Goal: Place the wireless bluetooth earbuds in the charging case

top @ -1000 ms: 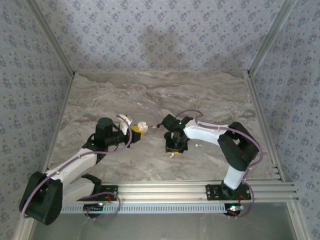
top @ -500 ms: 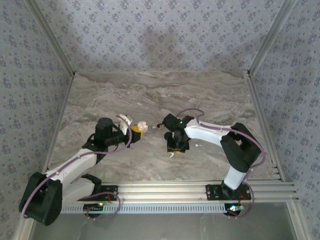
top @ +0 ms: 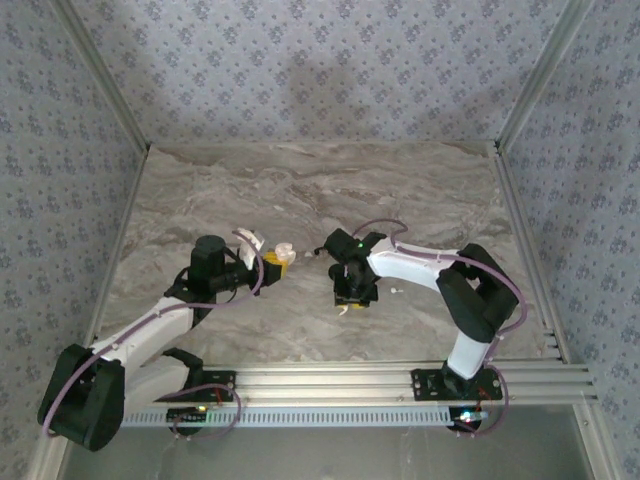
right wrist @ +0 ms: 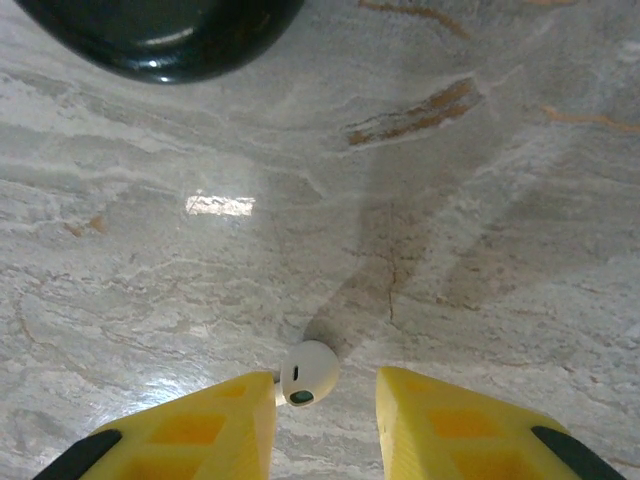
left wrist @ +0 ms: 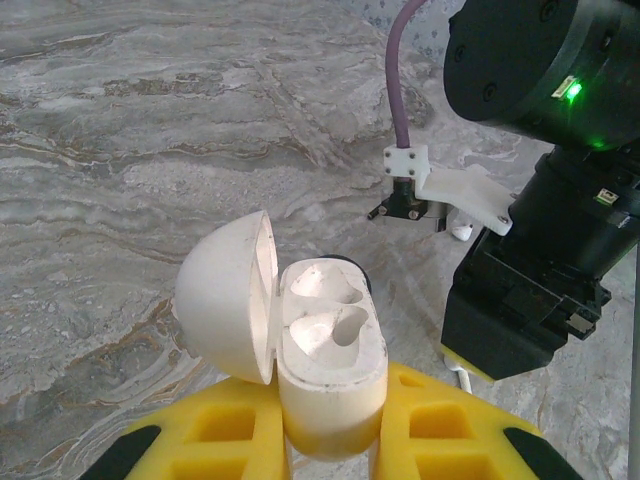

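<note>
The right gripper (right wrist: 325, 405) holds its yellow fingers (right wrist: 200, 425) narrowly parted around one earbud (right wrist: 308, 372) on the table (right wrist: 480, 200). The earbud lies off-centre, touching one finger and clear of the other. Nearby, the left gripper (left wrist: 330, 445) clamps the charging case (left wrist: 330, 350), lid open, both wells empty.

The small round white plastic charging case (left wrist: 330, 370) stands clamped between the left jaws, lid swung aside. To its right, a tiny white plastic earbud (right wrist: 308, 372) lies on the grey marbled stone counter (right wrist: 450, 200), between the spread right jaws.
</note>
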Motion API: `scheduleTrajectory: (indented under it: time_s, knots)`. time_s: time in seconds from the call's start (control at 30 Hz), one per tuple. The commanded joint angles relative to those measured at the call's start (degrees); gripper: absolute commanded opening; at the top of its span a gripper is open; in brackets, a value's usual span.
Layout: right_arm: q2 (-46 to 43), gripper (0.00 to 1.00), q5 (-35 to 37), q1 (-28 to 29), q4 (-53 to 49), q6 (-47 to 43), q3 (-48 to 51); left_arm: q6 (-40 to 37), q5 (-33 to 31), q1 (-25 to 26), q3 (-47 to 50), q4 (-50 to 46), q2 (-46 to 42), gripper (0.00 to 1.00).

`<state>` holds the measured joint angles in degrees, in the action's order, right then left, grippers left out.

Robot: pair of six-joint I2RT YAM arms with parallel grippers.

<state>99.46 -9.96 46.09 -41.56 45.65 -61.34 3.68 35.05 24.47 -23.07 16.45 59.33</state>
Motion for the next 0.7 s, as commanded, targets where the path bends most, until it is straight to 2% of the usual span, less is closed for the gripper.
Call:
scheduleTrajectory:
  time_s: [0.0,0.4,0.67]
  knots:
    - [1.3,0.33,-1.1,0.5,0.6,0.8,-0.9,-0.7,0.0,-0.3,0.1,-0.1,-0.8,0.07]
    - [2.9,0.3,-1.2,0.8,1.9,0.7,-0.7,-0.7,-0.1,-0.3,0.2,-0.1,-0.8,0.07]
    - [3.0,0.24,1.2,1.1,2.7,0.3,-0.3,-0.8,-0.1,-0.3,0.2,-0.2,-0.7,0.07]
